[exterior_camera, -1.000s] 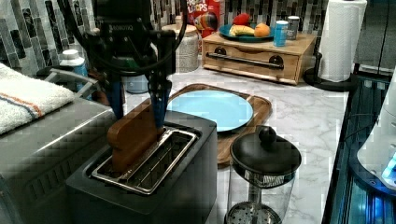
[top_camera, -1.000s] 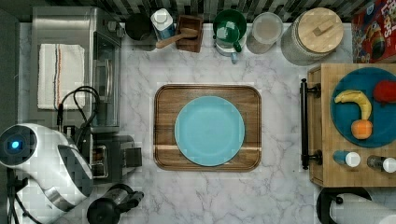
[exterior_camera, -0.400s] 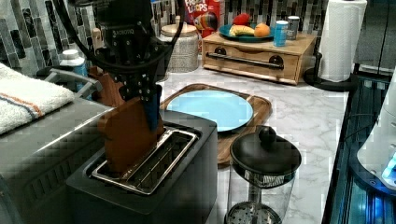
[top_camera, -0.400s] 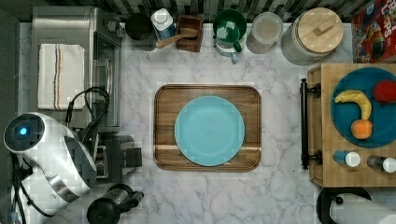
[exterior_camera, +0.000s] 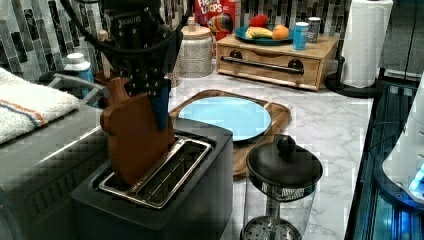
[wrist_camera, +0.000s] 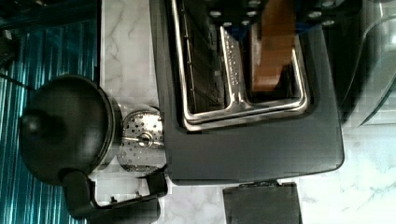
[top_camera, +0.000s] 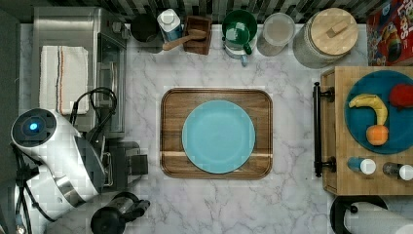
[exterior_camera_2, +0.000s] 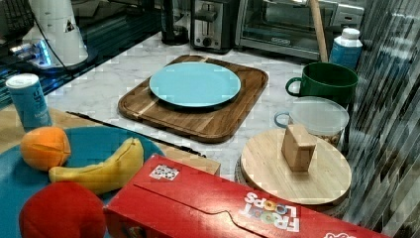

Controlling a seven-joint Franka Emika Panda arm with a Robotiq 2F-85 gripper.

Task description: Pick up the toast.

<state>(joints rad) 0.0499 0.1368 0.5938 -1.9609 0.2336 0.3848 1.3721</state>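
Left view: gripper (exterior_camera: 142, 97) clamped on the upper part of the toast (exterior_camera: 136, 137), jaws narrow with the slice pinched between them, one blue-padded finger lying across the near face.

Change since a second ago: the slice then sat low in the toaster (exterior_camera: 165, 200), little more than its top above the slot. By 0.4 s ago it stood higher. Now most of its length is above the chrome rim, with the bottom edge down inside the slot farther from the left view's camera. It leans a little rather than hanging straight.

Top view: the arm's white body (top_camera: 53, 156) has slid toward the top view's upper right across the last second, consistent with a lift.

Wrist view: brown slice (wrist_camera: 273, 46) seen edge-on in one slot; the neighbouring slot is empty.

Judgement: grasp looks secure, extraction well under way but not finished; the lower edge has yet to clear the rim. The lean could let that edge catch the slot's wire guide, so a straight upward pull seems the safe finish.

The blue plate (exterior_camera: 225, 116) on the wooden tray (exterior_camera: 277, 117), beyond the toaster, is bare.
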